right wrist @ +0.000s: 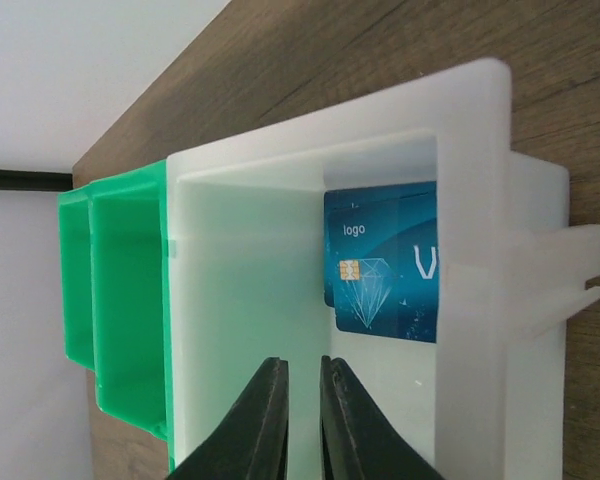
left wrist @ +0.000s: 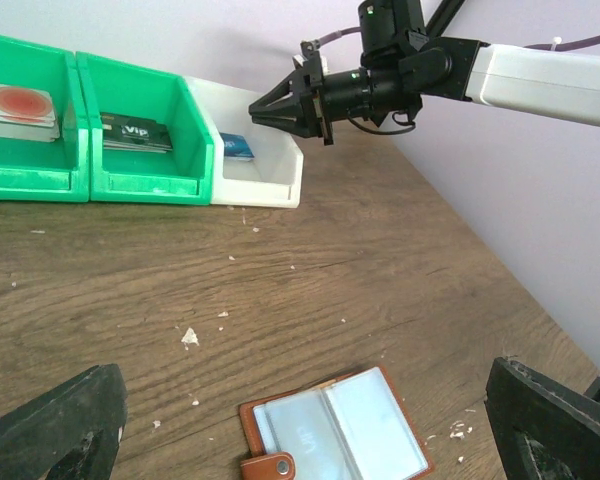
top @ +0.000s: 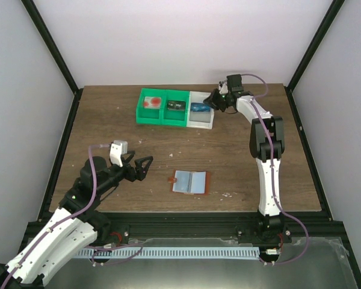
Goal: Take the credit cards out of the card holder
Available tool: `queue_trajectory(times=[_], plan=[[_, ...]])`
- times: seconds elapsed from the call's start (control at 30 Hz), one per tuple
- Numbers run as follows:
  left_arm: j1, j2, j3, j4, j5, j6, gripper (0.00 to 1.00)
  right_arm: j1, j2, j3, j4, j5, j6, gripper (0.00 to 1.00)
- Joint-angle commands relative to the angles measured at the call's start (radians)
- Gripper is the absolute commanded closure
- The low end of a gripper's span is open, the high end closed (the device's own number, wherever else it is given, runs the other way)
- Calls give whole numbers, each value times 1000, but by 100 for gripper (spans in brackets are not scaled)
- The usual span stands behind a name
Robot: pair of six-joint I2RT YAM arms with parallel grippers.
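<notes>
Seemingly near done: the card holder (top: 190, 182) lies open, pockets bare, by the near edge of the worktop (top: 102, 126); the blue credit card (right wrist: 385, 260) sits in the white bin (right wrist: 470, 150) under the barely parted right claw (right wrist: 302, 400); left claw (top: 145, 167) spread.

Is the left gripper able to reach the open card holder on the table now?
Probably yes: the left gripper is open, and only bare table lies between it and the card holder.
</notes>
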Motion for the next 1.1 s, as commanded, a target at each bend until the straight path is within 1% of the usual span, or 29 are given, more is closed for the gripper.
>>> queue_trajectory(times=[0.0, 0.17, 0.23, 0.33, 0.4, 0.5, 0.57, 0.67, 0.77, 0.9, 1.07], plan=[[-3, -7, -9, 19, 6, 16, 0, -6, -8, 42, 42, 10, 19, 88], [-3, 3, -6, 14, -5, 14, 0, -6, -71, 20, 51, -17, 16, 84], [-3, 14, -1, 7, -11, 6, 0, -6, -112, 2, 50, -30, 8, 81], [-3, 45, 22, -26, -23, 0, 0, -6, -202, -67, 51, -44, -8, 74], [-3, 71, 42, -47, -14, 14, 0, -6, -281, -157, 67, -47, -16, 69], [-1, 109, 49, -45, 19, 15, 0, -4, -423, -387, 131, -46, -24, 65], [-2, 129, 40, -23, 71, 1, 2, -3, -533, -511, 165, -42, -30, 63], [-2, 167, 23, 24, 202, -29, 4, 1, -654, -669, 184, -34, -51, 60], [-2, 209, 14, 65, 238, -73, 5, 17, -766, -812, 195, -26, -70, 57], [-3, 266, -6, 124, 273, -122, 12, 72, -900, -982, 210, 7, -79, 55], [-7, 332, -63, 251, 365, -180, 18, 176, -1037, -1157, 247, 26, -44, 54]])
